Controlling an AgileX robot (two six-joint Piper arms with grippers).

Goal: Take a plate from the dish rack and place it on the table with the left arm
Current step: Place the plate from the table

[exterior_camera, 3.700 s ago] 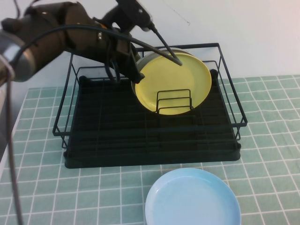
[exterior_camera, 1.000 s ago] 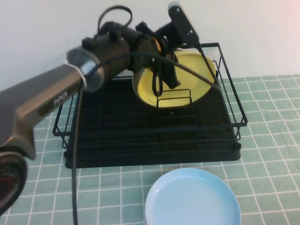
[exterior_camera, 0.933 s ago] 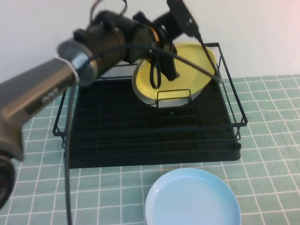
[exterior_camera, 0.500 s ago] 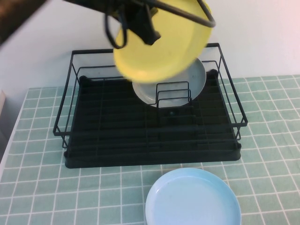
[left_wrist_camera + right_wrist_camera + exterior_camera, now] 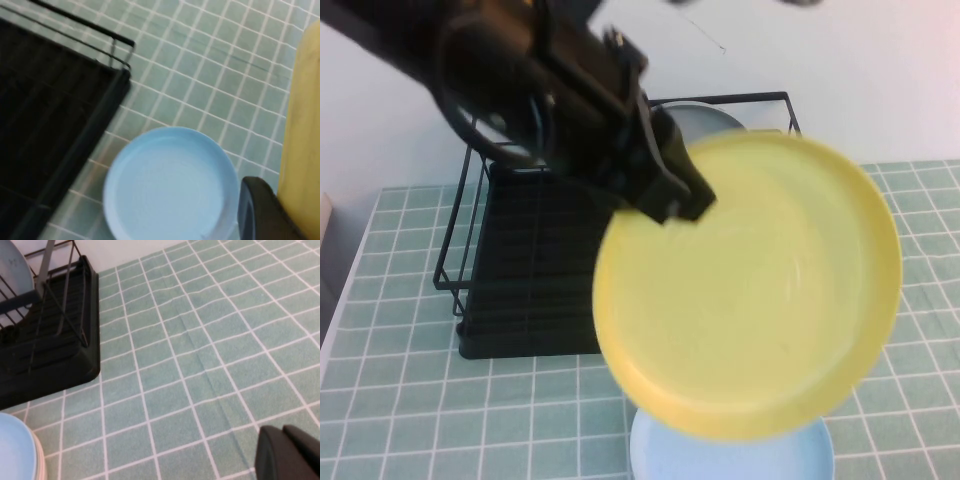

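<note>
The left claw (image 5: 670, 195), upper centre of the high view, is clamped on the rim of the round matte yellow plate (image 5: 750, 290), held in the air and filling the frame's centre right. Behind it stands the black wire dish rack (image 5: 510, 260) with a grey plate (image 5: 705, 120). A light blue plate (image 5: 170, 185) lies on the pale green tiled counter (image 5: 200, 340). The right claw (image 5: 287, 452) hangs over bare tiles; it is shut.
</note>
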